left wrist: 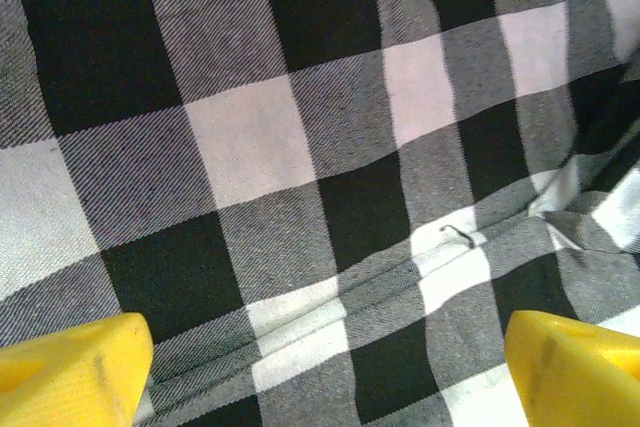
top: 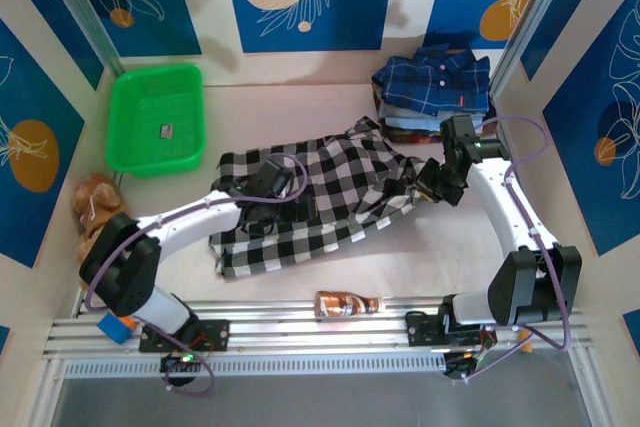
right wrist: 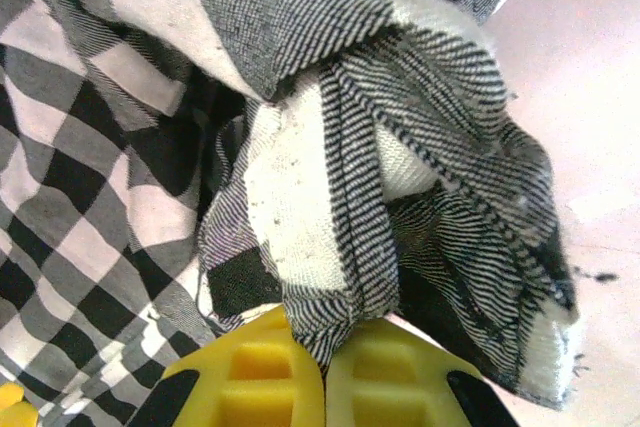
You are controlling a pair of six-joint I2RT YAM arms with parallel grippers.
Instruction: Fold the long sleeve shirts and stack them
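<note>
Two-handed on the checked shirt (top: 335, 182): pinches a bunched fold with the right hand (right wrist: 325, 352), holds the left hand (left wrist: 322, 362) spread above it.

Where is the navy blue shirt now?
The navy blue shirt tops the folded stack at the far right in the top view, beyond the right claw.

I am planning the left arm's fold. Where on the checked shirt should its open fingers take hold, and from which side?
Probably the near left corner of the checked shirt, approached from the near side: the hem there lies flat and free on the table, while the right fingers pinch the bunched right end.
</note>
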